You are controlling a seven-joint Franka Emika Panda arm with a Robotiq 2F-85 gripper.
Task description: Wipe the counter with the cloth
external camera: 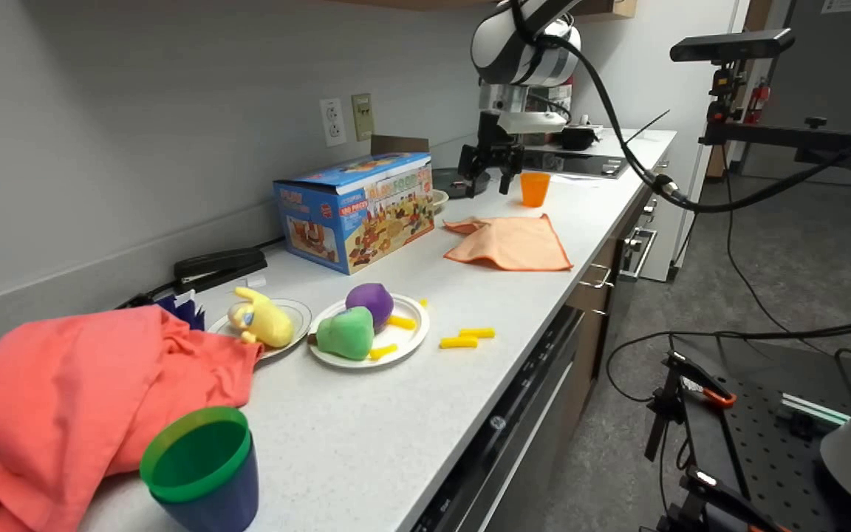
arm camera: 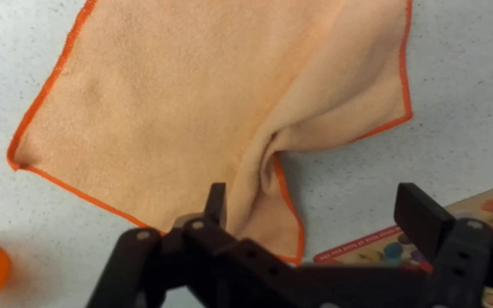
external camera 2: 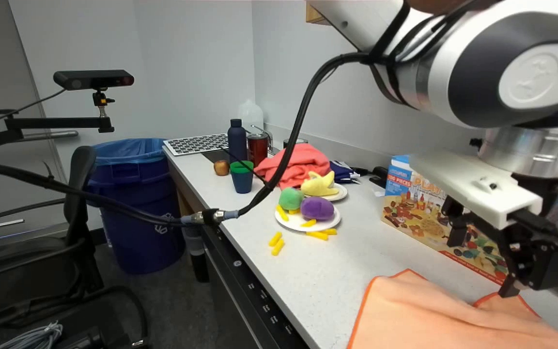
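The cloth (external camera: 515, 244), pale orange with a darker orange hem, lies partly rucked on the speckled white bench (external camera: 351, 436), one corner near its front edge.

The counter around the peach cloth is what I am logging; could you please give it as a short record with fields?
cloth: creased, lying on the counter
gripper: open, above the counter, holding nothing
orange cup: near the cloth, not touching it
white plate: holds a green toy, a purple toy and yellow sticks
wiping: not underway
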